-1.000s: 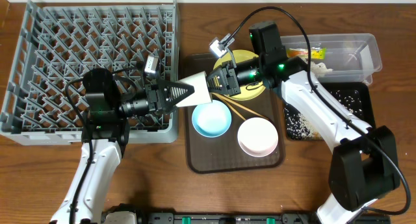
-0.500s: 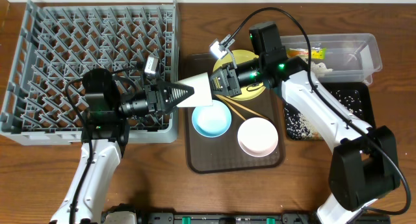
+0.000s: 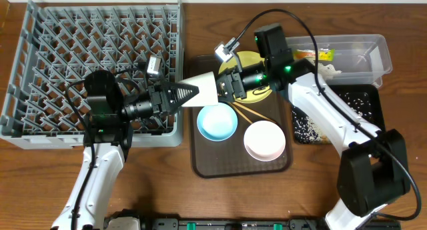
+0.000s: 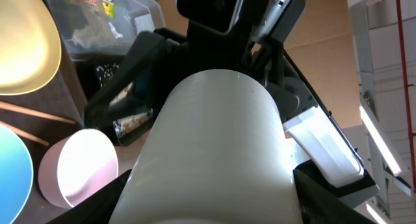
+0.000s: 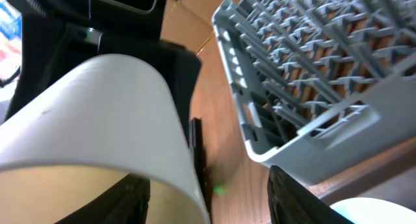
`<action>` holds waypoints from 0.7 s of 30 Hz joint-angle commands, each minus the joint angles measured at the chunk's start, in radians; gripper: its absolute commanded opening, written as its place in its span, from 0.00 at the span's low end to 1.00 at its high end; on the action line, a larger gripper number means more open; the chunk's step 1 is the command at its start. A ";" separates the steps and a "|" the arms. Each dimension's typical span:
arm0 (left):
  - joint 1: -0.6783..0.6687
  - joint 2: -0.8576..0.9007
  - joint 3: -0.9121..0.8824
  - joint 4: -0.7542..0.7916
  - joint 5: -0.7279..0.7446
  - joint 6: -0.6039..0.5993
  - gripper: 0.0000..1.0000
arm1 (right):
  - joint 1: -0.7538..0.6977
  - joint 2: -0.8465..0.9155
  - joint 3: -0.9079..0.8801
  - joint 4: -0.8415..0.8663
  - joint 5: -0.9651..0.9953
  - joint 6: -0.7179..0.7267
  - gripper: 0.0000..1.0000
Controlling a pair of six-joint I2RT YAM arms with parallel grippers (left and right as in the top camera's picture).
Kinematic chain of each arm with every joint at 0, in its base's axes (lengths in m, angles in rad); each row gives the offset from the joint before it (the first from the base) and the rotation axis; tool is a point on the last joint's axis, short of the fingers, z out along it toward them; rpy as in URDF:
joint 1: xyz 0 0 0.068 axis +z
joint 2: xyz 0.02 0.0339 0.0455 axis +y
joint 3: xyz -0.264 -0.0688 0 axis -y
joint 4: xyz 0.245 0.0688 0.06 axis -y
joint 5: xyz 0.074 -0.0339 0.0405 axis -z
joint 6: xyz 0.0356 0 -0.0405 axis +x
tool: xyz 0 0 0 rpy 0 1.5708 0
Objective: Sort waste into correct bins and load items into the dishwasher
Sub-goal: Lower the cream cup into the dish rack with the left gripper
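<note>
Grey plastic dish rack (image 3: pixel 93 63) lies behind the left tool (image 3: pixel 192 93), the arm nearer to it. That tool clamps the small white cup (image 3: pixel 205 90) across its narrow end, in the air just past the rack's edge. The cup lies on its side, its long axis pointing away from the rack. Its rim faces the right tool (image 3: pixel 228 87), whose jaws stand apart around it. Plain, smooth, tapered.

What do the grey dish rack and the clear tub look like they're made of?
Large square grey pegged dish rack: probably moulded plastic, matte, one even colour throughout. Clear rectangular tub: likely thin plastic, slightly glossy, with see-through walls.
</note>
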 commanded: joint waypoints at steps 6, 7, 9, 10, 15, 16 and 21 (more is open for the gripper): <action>0.030 -0.001 0.020 -0.003 -0.035 0.079 0.15 | -0.188 -0.003 0.001 0.023 -0.008 -0.011 0.70; 0.037 0.002 0.020 -0.008 -0.053 0.088 0.15 | -0.214 -0.003 0.001 0.020 -0.007 -0.011 0.71; 0.047 0.008 0.020 -0.036 -0.106 0.109 0.15 | -0.264 -0.003 0.001 0.020 -0.010 0.001 0.73; 0.050 0.011 0.020 -0.066 -0.146 0.119 0.15 | -0.282 -0.004 0.001 0.020 -0.020 0.004 0.74; 0.053 0.014 0.021 -0.247 -0.394 0.232 0.17 | -0.312 -0.011 0.001 0.020 -0.026 0.003 0.80; 0.053 0.014 0.023 -0.275 -0.426 0.243 0.17 | -0.309 -0.013 0.001 0.020 -0.026 0.003 0.81; 0.053 0.010 0.101 -0.475 -0.498 0.342 0.16 | -0.290 -0.029 0.001 0.020 -0.003 -0.016 0.89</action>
